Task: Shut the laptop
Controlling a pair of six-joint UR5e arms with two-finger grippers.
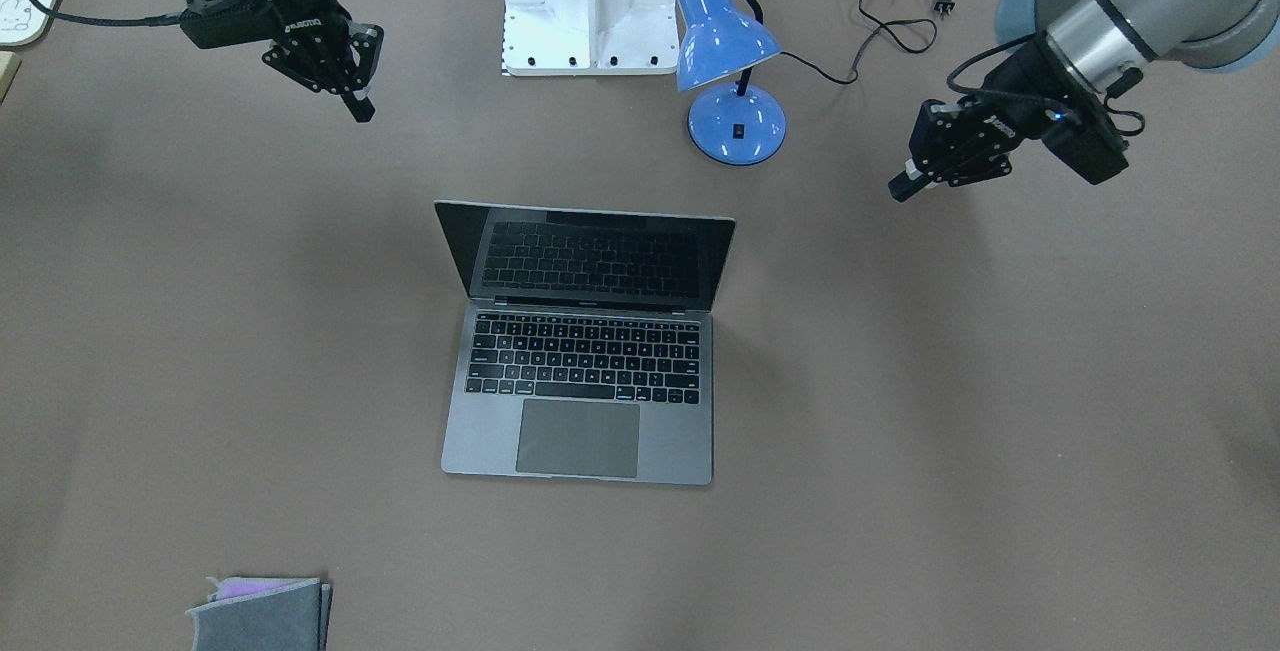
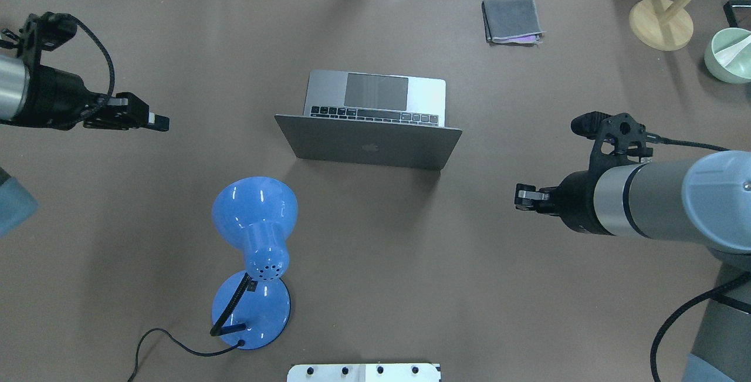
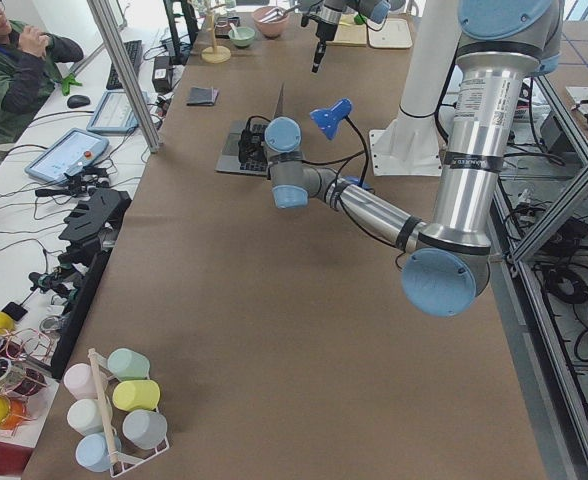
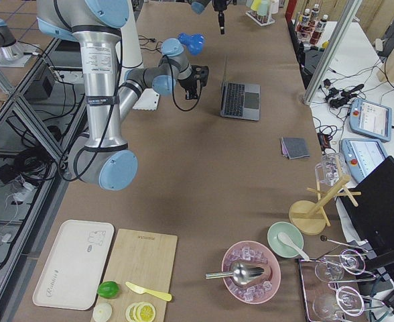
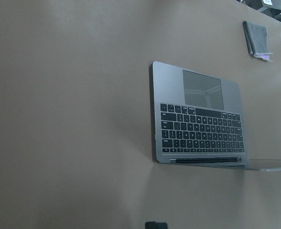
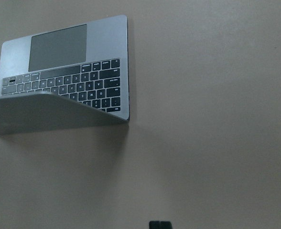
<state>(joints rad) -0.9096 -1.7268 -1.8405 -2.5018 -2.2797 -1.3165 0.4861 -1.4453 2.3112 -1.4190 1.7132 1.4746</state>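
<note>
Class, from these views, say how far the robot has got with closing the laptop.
Done: nothing; the laptop stands with its lid up. In hand: nothing; the left gripper and right gripper hang shut and empty at either side, clear of it. To do: bring a gripper to the lid and fold it down flat.

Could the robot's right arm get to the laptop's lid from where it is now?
Probably yes. Only bare table lies between the right gripper and the raised lid of the laptop; the lamp stands on the other side.
</note>
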